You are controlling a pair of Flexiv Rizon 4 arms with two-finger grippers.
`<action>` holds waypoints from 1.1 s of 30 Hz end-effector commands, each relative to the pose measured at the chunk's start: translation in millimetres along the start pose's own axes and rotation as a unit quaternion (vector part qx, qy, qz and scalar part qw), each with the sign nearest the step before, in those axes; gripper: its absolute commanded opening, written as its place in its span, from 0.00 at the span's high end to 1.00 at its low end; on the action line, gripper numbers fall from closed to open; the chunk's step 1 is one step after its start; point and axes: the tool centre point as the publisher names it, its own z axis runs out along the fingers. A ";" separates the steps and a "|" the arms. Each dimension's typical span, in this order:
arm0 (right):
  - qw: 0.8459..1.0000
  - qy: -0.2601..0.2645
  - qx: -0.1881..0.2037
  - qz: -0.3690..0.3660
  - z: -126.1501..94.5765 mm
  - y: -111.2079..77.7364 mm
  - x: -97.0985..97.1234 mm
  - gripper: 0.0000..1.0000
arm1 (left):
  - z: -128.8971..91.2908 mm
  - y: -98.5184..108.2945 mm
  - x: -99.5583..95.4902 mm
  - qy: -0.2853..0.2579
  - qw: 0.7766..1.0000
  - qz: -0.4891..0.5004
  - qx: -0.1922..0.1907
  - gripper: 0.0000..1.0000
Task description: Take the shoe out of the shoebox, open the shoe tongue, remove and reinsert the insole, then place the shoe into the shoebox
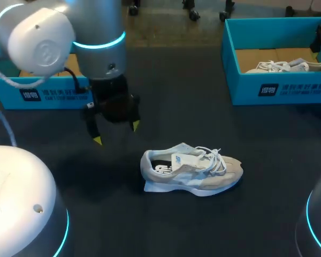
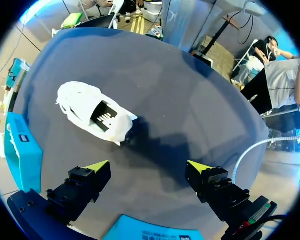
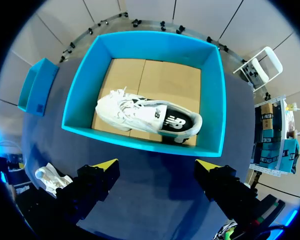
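Left gripper [image 2: 149,167]: fingers spread wide with nothing between them. It hangs above the table [image 1: 166,96], near the heel end of the shoe and not touching it.
Right gripper [image 3: 157,166]: fingers spread wide, holding nothing. It hangs over the table just outside the near wall of the shoebox.
Shoe [image 1: 191,168]: pale, resting sole down near the middle of the table. The heel points toward the left gripper and the toe toward the robot's right. The white laces lie in loose loops over the tongue, and a dark insole with white print shows in the opening.
Shoebox [image 3: 140,141]: blue and open, with a brown cardboard floor. It stands at the far right of the table, well apart from the shoe.
Second shoe [image 3: 147,117]: white with a dark heel opening. It lies on the shoebox floor, slanted across it.
Second blue box [image 1: 43,95]: at the far left of the table, partly hidden behind the left arm.
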 end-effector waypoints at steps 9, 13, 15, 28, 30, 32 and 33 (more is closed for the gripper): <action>1.000 0.000 0.000 0.000 -0.2 -0.2 0.0 0.00 | 0.9 -1.1 7.0 -0.053 0.999 0.001 -0.002 0.00; 1.000 0.000 0.000 0.000 -0.2 -0.2 0.0 0.00 | 0.9 -1.1 7.0 -0.053 0.999 0.001 -0.002 0.00; 1.000 0.000 0.000 0.000 -0.2 -0.2 0.0 0.00 | 0.9 -1.1 7.0 -0.053 0.999 0.001 -0.002 0.00; 1.000 0.000 0.000 0.000 -0.2 -0.2 0.0 0.00 | 1.4 6.4 29.4 -0.091 0.978 -0.121 0.145 0.00; 1.000 0.000 0.000 0.000 -0.2 -0.2 0.0 0.00 | 6.0 8.9 33.5 -0.090 0.975 -0.130 0.158 0.00; 1.000 0.000 0.000 0.000 -0.2 -0.2 0.0 0.00 | 11.4 12.5 37.2 -0.087 0.972 -0.142 0.166 0.00; 1.000 0.000 0.000 0.000 -0.2 -0.2 0.0 0.00 | 13.0 13.7 38.5 -0.088 0.970 -0.147 0.174 0.00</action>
